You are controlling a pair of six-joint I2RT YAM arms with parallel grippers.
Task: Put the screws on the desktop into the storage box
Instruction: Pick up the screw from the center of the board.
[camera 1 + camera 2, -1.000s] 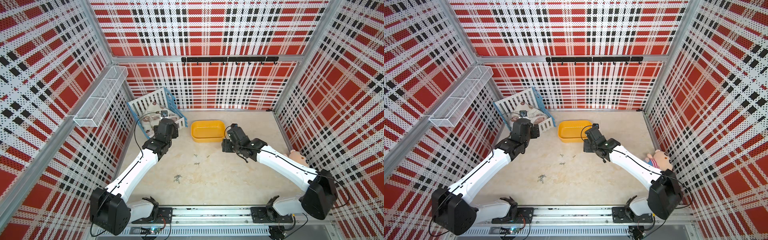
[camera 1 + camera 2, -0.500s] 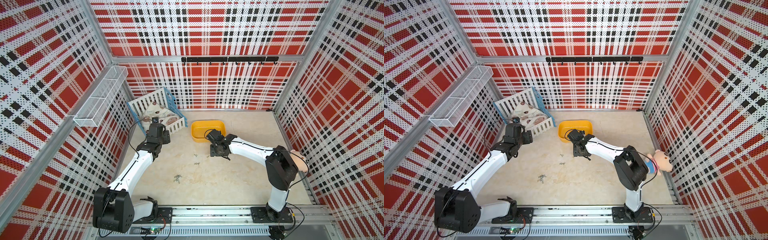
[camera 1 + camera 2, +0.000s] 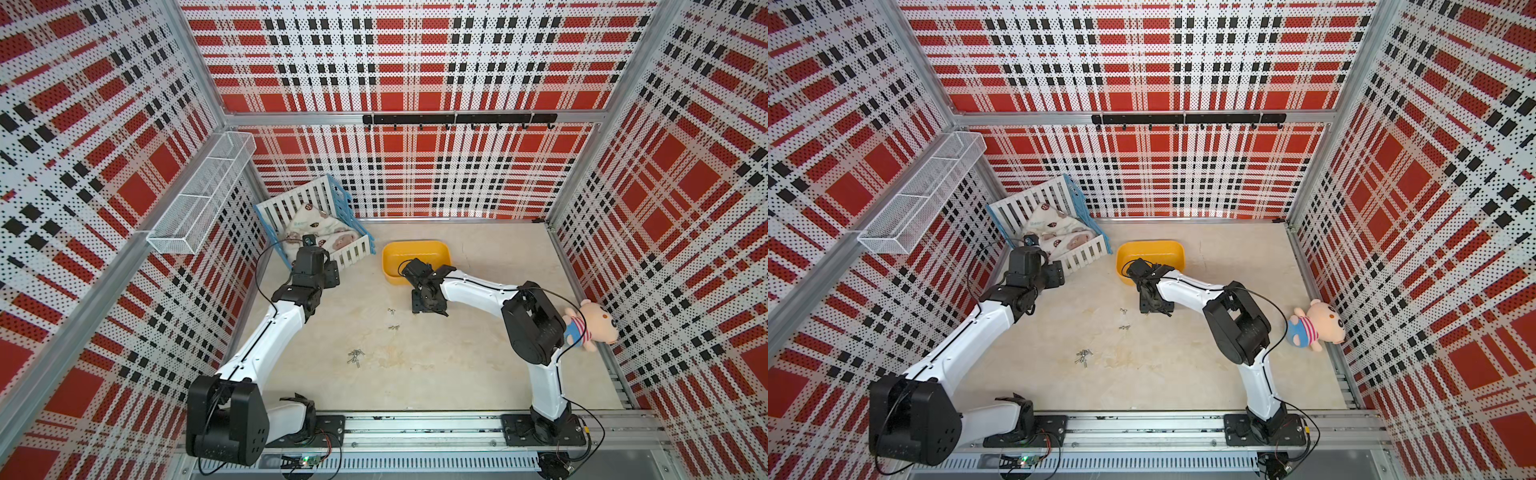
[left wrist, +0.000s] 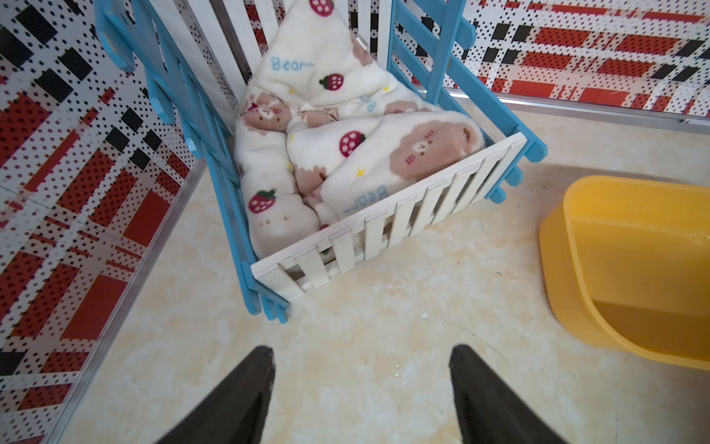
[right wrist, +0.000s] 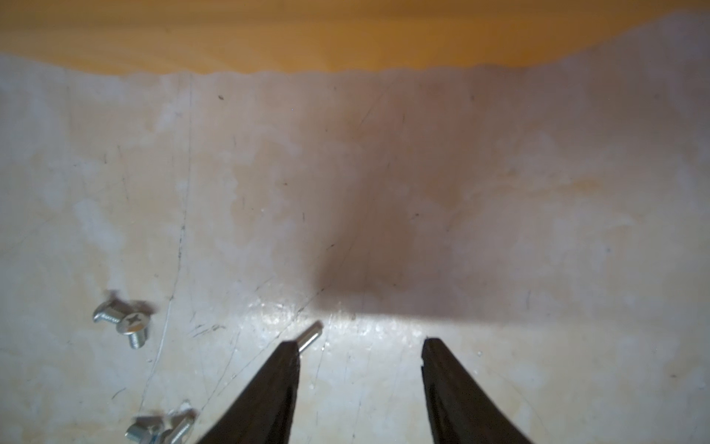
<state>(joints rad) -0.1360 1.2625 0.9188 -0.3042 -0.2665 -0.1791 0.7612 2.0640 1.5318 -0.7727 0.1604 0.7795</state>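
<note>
Hovering right pincer (image 5: 361, 342): released, its two dark fingers spread with bare desk (image 3: 457, 353) between them. It points down close to the surface, just in front of the storage box (image 3: 415, 255), on the side facing the robot's base rail.
Storage box: shallow yellow tub standing on the desk towards the back wall. In the right wrist view its yellow wall (image 5: 269, 34) runs as a blurred band beyond the fingers.
Lone screw (image 5: 309, 338): a small silver shaft poking out beside one right fingertip. Whether it touches the finger cannot be told.
Screws (image 3: 355, 356): tiny silver pieces all lying on the desk in front of the storage box. One pair (image 3: 390, 310) lies just beside the right pincer, another (image 3: 393, 327) a little further from the box, and a small heap lies furthest out, towards the base rail.
Left pincer (image 4: 361, 350): released, fingers wide apart over bare desk, grasping nothing. It sits well to the side of the storage box, near the crib.
Crib (image 3: 332, 199): white and blue slatted frame just beside the storage box, in the back corner, holding a cream blanket (image 4: 345, 134) printed with bears and strawberries.
Plush bear (image 3: 594, 324): on the opposite side of the storage box from the crib, well apart, against the side wall behind the right arm.
</note>
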